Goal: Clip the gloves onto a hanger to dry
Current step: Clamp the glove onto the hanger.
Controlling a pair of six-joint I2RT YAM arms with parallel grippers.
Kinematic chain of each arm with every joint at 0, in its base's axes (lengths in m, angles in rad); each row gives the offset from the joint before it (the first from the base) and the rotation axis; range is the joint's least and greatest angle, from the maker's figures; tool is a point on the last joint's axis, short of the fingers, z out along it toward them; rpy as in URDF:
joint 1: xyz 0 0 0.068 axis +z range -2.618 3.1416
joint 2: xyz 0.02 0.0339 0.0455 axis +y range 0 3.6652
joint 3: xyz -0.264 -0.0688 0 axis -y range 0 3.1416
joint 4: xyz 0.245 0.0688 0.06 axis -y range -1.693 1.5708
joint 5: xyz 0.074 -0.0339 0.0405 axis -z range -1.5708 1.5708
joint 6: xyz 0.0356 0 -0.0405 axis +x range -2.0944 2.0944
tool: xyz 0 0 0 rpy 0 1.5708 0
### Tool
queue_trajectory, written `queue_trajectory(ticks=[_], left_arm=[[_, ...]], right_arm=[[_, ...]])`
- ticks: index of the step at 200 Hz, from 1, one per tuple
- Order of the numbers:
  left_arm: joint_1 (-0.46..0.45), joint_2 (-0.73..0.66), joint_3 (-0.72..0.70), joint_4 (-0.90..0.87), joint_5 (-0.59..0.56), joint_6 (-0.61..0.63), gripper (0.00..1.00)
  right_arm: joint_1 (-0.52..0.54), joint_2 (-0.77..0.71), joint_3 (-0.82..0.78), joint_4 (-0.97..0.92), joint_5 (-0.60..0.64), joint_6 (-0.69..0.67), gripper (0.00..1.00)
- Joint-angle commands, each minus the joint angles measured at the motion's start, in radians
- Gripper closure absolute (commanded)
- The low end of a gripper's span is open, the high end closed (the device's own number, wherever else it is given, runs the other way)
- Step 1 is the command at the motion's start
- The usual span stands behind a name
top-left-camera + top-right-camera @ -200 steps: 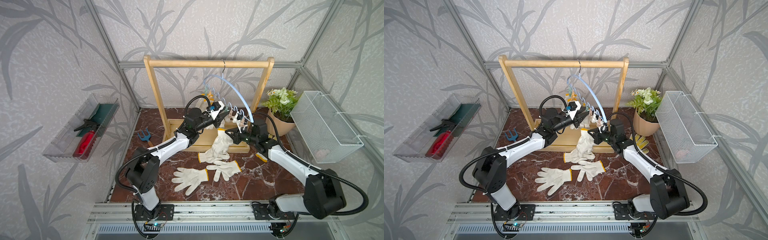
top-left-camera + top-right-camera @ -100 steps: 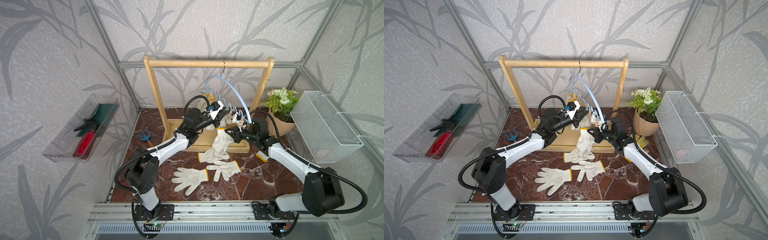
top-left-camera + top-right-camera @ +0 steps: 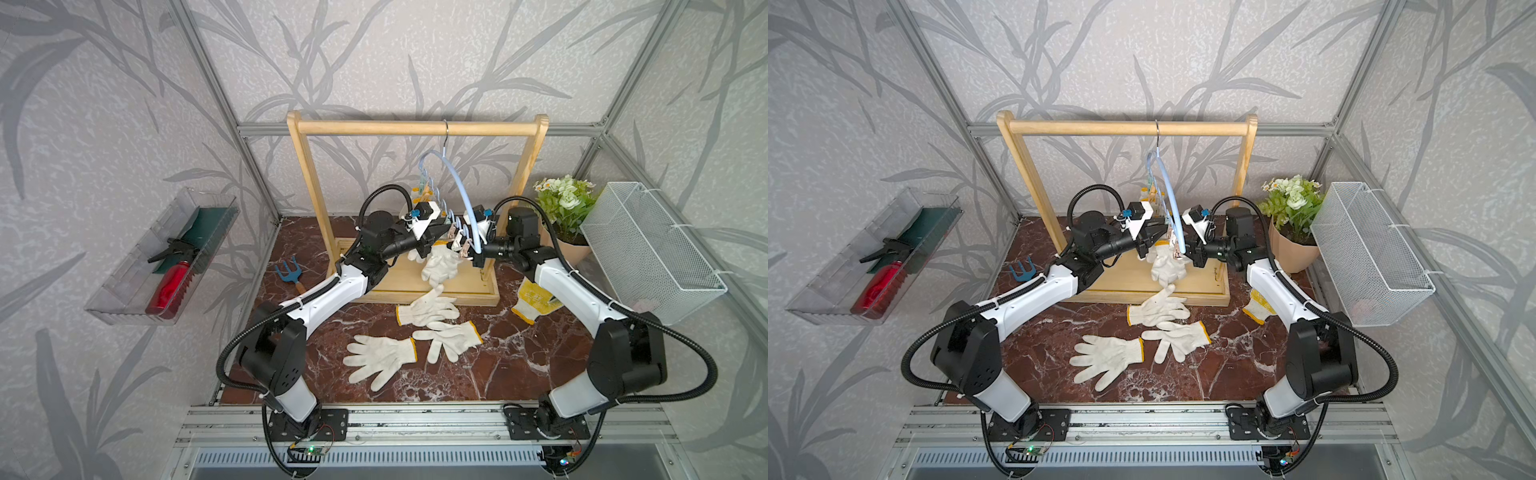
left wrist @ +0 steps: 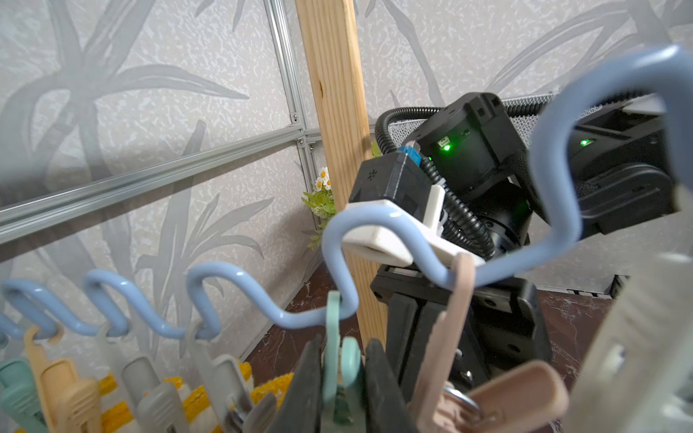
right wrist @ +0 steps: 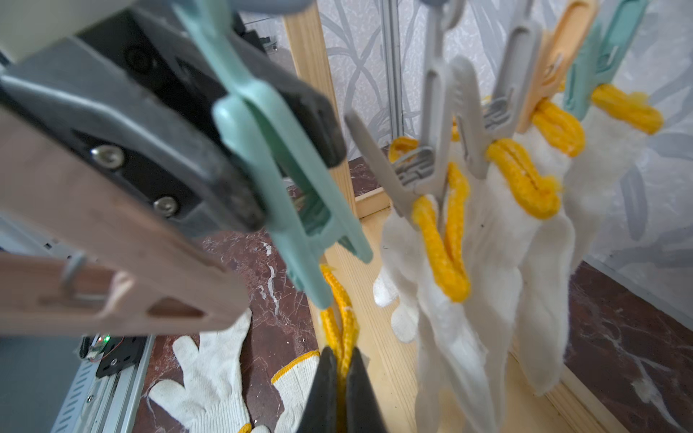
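The light-blue hanger (image 3: 457,183) (image 3: 1167,183) hangs by its hook from the wooden rack, and its wavy bar (image 4: 240,285) carries pastel clips. My left gripper (image 3: 436,239) (image 4: 343,360) is shut on a mint-green clip (image 4: 332,337) (image 5: 285,176), whose lower jaws stand spread. My right gripper (image 3: 473,257) (image 5: 339,360) is shut on the yellow cuff (image 5: 337,322) of a glove, just under that clip. Several gloves (image 5: 487,243) (image 3: 440,266) hang clipped beside it. Three gloves (image 3: 380,353) (image 3: 451,336) (image 3: 428,307) lie on the marble floor.
The wooden rack (image 3: 415,126) stands on its base at the back. A potted plant (image 3: 561,203) and a wire basket (image 3: 648,249) are on the right. A yellow patterned glove (image 3: 534,297) lies under my right arm; a blue hand rake (image 3: 289,272) and a tool tray (image 3: 166,257) sit left.
My left gripper has closed further on the mint-green clip. My right gripper has shifted slightly toward the hanger with the glove cuff still in it.
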Motion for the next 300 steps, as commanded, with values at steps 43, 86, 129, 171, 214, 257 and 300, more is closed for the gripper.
queue_trajectory(ticks=[43, 86, 129, 171, 214, 257, 300], left_arm=[[0.025, 0.015, 0.054, -0.118, 0.149, -0.048, 1.0], [0.039, 0.029, 0.077, -0.136, 0.222, -0.072, 1.0], [0.043, 0.04, 0.089, -0.145, 0.252, -0.078, 1.0], [0.048, 0.05, 0.095, -0.158, 0.244, -0.072, 1.0], [0.053, 0.055, 0.105, -0.181, 0.241, -0.057, 1.0], [0.062, 0.066, 0.11, -0.183, 0.259, -0.063, 1.0], [0.072, 0.069, 0.103, -0.163, 0.277, -0.085, 1.0]], right_arm=[[-0.003, 0.034, 0.106, -0.099, -0.098, -0.132, 1.0], [-0.003, 0.038, 0.123, -0.113, -0.077, -0.171, 1.0], [-0.003, 0.043, 0.127, -0.08, -0.053, -0.186, 1.0], [-0.004, 0.035, 0.115, -0.017, -0.085, -0.166, 1.0], [-0.004, 0.018, 0.086, 0.038, -0.111, -0.143, 1.0], [-0.004, 0.005, 0.072, 0.066, -0.111, -0.136, 1.0], [-0.025, -0.006, 0.031, 0.196, -0.126, -0.052, 1.0]])
